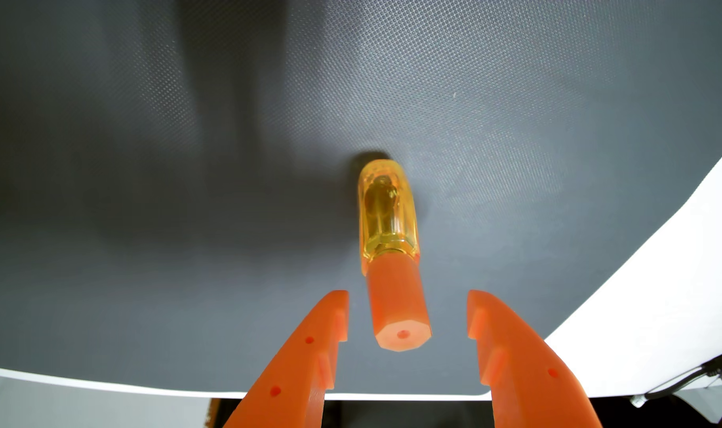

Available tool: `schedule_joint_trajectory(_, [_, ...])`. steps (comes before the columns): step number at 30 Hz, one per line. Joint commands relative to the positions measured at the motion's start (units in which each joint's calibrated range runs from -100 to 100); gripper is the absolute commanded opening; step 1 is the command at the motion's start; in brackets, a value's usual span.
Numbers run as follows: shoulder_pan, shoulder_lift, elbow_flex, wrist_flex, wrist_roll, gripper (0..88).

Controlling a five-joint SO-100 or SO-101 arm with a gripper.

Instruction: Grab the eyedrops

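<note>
The eyedrops [388, 230] are a small clear yellow bottle with an orange cap, standing upright on a dark grey textured mat [186, 205] in the wrist view. The cap's flat top faces the camera and lies between my two orange fingers. My gripper [408, 312] is open, its tips on either side of the cap, with a gap to each finger. The left finger [309, 350] and the right finger [511, 354] touch nothing that I can see.
The mat's white edge [659, 288] curves along the right and bottom of the view. A grey cable with a connector [680, 382] lies off the mat at the lower right. A broad shadow falls on the mat at the upper left.
</note>
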Motion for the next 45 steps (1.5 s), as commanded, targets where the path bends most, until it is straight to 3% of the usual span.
schedule_joint_trajectory(1, [-0.75, -0.4, -1.9, -0.34, -0.15, 17.2])
schedule_joint_trajectory(45, [0.25, 4.44, 4.23, -4.84, -1.93, 17.1])
